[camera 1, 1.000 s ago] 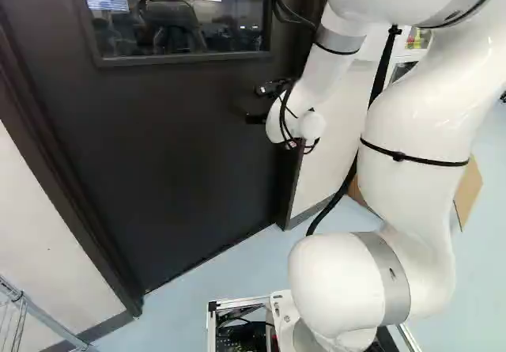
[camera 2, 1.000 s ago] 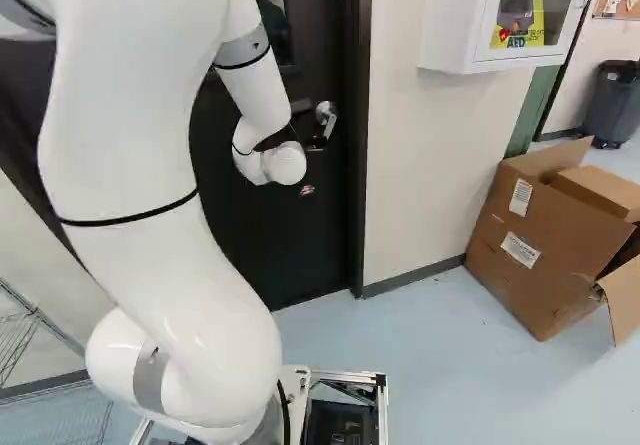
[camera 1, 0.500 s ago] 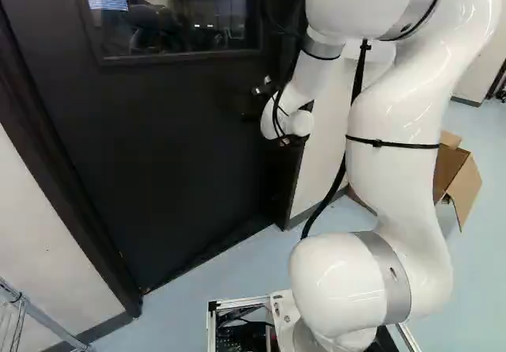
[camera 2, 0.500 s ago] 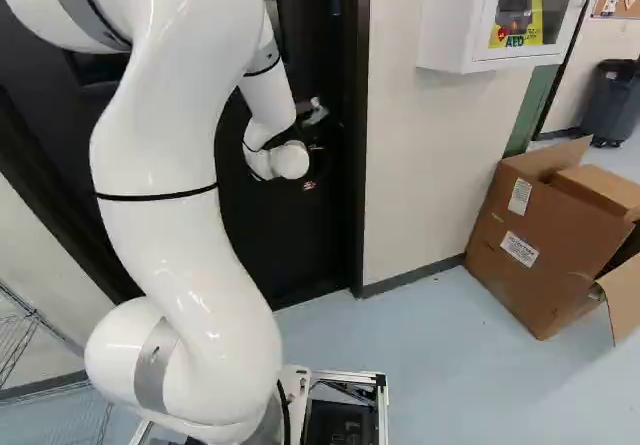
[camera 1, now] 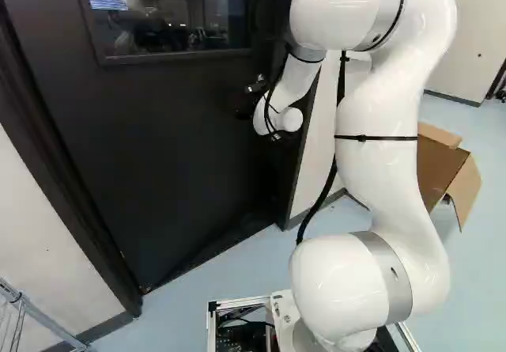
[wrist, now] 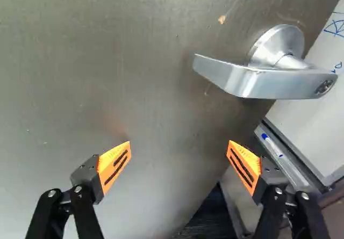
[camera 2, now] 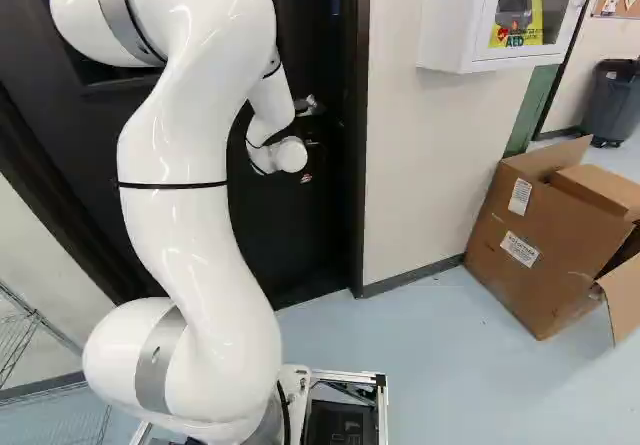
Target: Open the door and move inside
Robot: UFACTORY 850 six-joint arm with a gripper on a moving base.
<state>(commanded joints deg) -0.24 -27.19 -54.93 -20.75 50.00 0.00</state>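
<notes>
In the left base view, the claw barely shows before the door

Right base view: an open cardboard box is sitting around 3 o'clock and a dark bin is standing near 2. White wall cabinet is just hanging around 1:30.
</notes>
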